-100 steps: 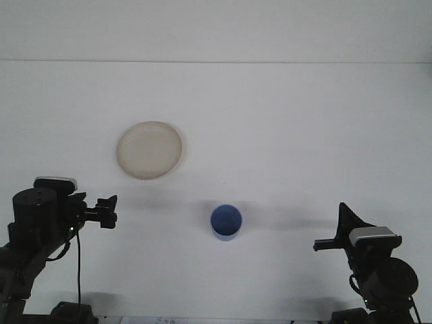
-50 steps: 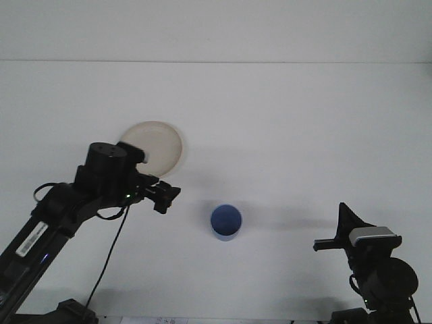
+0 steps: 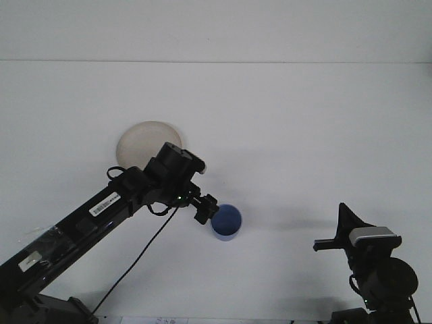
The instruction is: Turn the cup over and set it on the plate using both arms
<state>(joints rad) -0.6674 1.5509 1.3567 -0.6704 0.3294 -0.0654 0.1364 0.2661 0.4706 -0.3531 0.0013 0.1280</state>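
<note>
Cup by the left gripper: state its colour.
The cup is blue, seen clearly in the front view, on the white table.

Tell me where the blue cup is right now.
In the front view, the blue cup stands on the white table near centre, right of and nearer than the beige plate, with the left gripper at its left rim.

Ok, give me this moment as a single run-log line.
phase: reach | left gripper: at blue cup left rim | right gripper: parked, lower right | cup: on table, apart from plate | plate: bare
</note>
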